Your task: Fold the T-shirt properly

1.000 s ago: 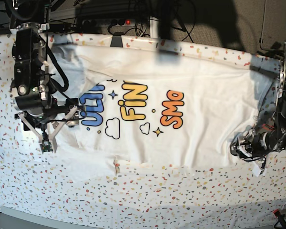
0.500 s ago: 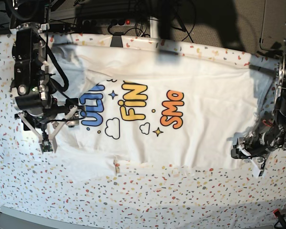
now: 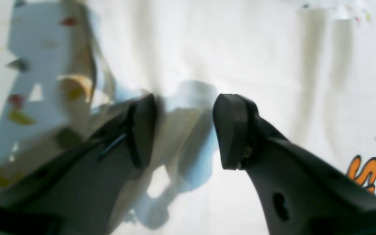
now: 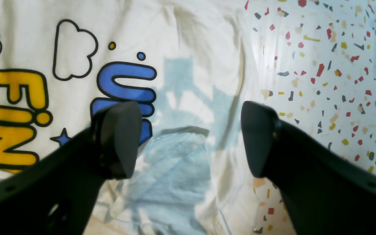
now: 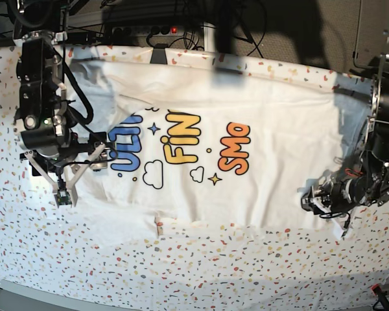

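Note:
The white T-shirt (image 5: 246, 116) lies spread print-up on the speckled table cover (image 5: 181, 272), showing blue, yellow and orange letters. My left gripper (image 5: 309, 201) hangs low over the shirt's plain end at the right. In the left wrist view its fingers (image 3: 232, 130) stand apart over white cloth (image 3: 273, 65), with nothing between them. My right gripper (image 5: 66, 170) is wide open at the shirt's left edge. In the right wrist view one finger (image 4: 119, 140) covers the blue letters and the other hovers by the cloth's edge (image 4: 237, 98).
Cables and a power strip (image 5: 155, 29) run behind the table's back edge. A small tag (image 5: 159, 227) shows at the shirt's near edge. A red clamp (image 5: 379, 291) grips the front right corner. Speckled cover (image 4: 331, 81) lies bare beside the shirt.
In the base view my left gripper has slid leftward, further onto the shirt's right end. The right arm and the shirt have not moved.

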`<state>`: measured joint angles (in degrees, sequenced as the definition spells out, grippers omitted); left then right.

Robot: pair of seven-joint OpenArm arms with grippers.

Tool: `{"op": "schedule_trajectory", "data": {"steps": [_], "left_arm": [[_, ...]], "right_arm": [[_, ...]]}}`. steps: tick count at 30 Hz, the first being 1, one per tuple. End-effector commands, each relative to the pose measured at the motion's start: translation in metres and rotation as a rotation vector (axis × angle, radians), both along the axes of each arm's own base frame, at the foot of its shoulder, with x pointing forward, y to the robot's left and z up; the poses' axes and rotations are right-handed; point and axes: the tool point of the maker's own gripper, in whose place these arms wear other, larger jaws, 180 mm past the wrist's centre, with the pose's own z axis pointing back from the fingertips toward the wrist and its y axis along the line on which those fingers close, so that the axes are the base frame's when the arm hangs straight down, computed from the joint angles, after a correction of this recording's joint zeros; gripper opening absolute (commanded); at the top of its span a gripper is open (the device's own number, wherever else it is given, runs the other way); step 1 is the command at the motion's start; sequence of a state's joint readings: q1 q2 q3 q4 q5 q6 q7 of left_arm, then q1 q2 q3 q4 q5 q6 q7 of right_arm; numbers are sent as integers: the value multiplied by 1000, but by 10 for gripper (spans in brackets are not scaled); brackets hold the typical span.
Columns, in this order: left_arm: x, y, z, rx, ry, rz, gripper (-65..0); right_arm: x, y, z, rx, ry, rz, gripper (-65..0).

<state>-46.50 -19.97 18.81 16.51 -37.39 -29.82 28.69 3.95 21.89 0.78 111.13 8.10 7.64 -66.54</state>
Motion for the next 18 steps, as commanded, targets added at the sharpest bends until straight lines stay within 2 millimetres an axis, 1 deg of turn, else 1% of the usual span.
{"op": "schedule_trajectory", "data": {"steps": [1, 3, 4, 6, 7, 9, 11, 12, 13, 14, 18], "left_arm": [[17, 0, 22, -9, -54, 0, -354], [19, -2, 23, -11, -59, -2, -354], [21, 0, 25, -2, -73, -1, -354], [27, 10, 31, 61, -122, -8, -354], [32, 20, 34, 109, -147, 0, -354], [38, 51, 39, 227, -164, 64, -354], [34, 81, 38, 302, -105, 163, -354], [30, 86, 36, 310, -77, 165, -354], [26, 85, 33, 307, -52, 148, -354], [22, 80, 29, 295, -31, 114, -354], [7, 57, 18, 191, 31, 30, -359]], "right_arm": [[7, -4, 14, -16, -45, 0, -180], [7, -4, 14, -16, -46, 0, -180], [7, -4, 14, -17, -46, 0, -180], [7, -4, 13, -17, -44, 1, -180], [6, -4, 13, -17, -42, 0, -180], [6, -4, 12, -17, -39, 0, -180], [6, -4, 12, -18, -38, 0, -180], [5, -4, 12, -18, -37, 0, -180], [5, -4, 12, -17, -36, -1, -180], [5, -4, 12, -16, -36, 0, -180], [4, -5, 10, -17, -25, -3, -180]]}}
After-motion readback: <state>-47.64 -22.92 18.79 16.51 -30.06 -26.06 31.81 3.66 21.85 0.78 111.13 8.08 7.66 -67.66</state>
